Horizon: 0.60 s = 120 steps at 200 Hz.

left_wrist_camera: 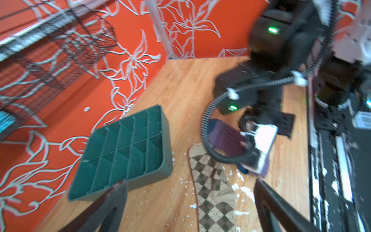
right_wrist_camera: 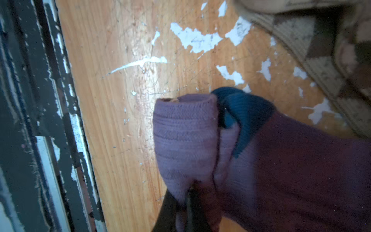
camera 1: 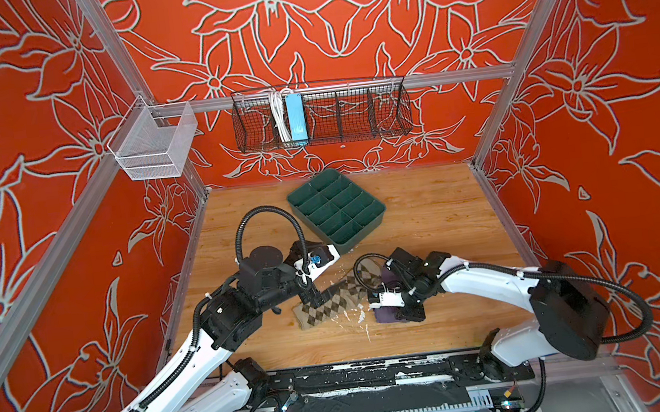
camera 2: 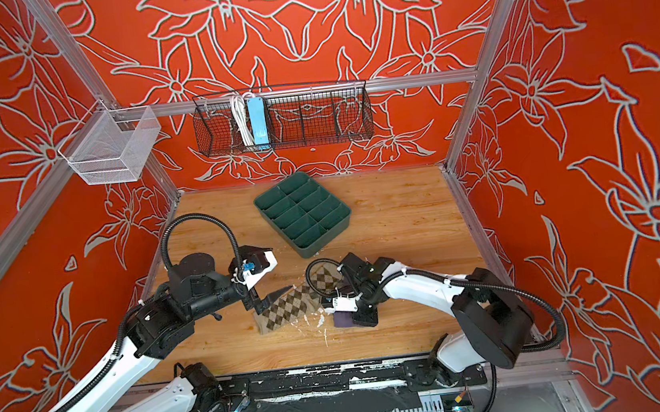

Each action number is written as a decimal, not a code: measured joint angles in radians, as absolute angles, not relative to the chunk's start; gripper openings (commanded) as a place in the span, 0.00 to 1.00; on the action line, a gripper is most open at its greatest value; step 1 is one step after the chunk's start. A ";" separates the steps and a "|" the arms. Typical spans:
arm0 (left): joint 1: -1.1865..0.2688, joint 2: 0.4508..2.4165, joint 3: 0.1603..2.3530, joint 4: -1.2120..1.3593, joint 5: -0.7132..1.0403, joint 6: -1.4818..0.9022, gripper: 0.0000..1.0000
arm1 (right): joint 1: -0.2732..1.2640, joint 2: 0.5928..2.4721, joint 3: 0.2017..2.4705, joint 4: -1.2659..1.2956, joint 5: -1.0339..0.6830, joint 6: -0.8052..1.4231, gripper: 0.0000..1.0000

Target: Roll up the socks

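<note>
**Purple sock** (right_wrist_camera: 186,140). We find it at the front of the table, right of centre. One end is loosely folded over, and the blue toe is bunched beside it. The right gripper (right_wrist_camera: 181,198) is clamped on the end of the fold, with fabric pinched between its closed jaws.

**Argyle sock** (camera 1: 338,298). Beige with dark diamonds, it lies flat and unrolled on a diagonal, just left of the purple one. We cannot tell whether its far end touches that sock or passes under it. The left gripper (left_wrist_camera: 189,181) hovers over its left part with jaws spread wide, holding nothing.

**Hazards, in our judgement.**
- The pinch takes only the edge of the fold, so a pull could let it spring loose.
- The protruding toe could snag and undo the fold.
- If the open fingers come down off-centre, they could catch a single layer and drag the argyle sock into its neighbour.
- The two arms work near each other and could collide.

**Surface.** The table (camera 1: 425,213) is worn wood, with white chipped patches (right_wrist_camera: 198,40) scattered around the socks. A green divided tray (camera 1: 364,232) sits behind them, apart.

**Room.** The walls (camera 1: 342,17) are red with a floral pattern, set in an aluminium frame. A black wire basket (camera 1: 351,108) on the back rail holds a blue box (camera 1: 294,116) and a white cable (camera 1: 278,116). A white mesh basket (camera 1: 154,142) hangs at the left.
</note>
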State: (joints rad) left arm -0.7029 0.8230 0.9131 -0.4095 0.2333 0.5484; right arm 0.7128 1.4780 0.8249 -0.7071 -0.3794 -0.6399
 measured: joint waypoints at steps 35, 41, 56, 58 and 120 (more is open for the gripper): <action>-0.971 0.841 0.812 -0.372 0.077 0.741 0.94 | 0.620 1.602 0.925 -0.784 -0.480 -0.674 0.00; -1.021 0.852 0.783 -0.354 0.042 0.772 0.94 | 0.611 1.616 0.935 -0.789 -0.488 -0.681 0.00; -1.110 0.897 0.724 -0.316 -0.024 0.827 0.92 | 0.594 1.645 0.954 -0.805 -0.510 -0.698 0.00; -1.121 0.907 0.715 -0.307 -0.030 0.834 0.91 | 0.593 1.649 0.956 -0.806 -0.513 -0.700 0.00; -1.264 1.310 0.593 0.001 -0.191 0.864 0.61 | 0.562 1.673 0.966 -0.823 -0.554 -0.717 0.00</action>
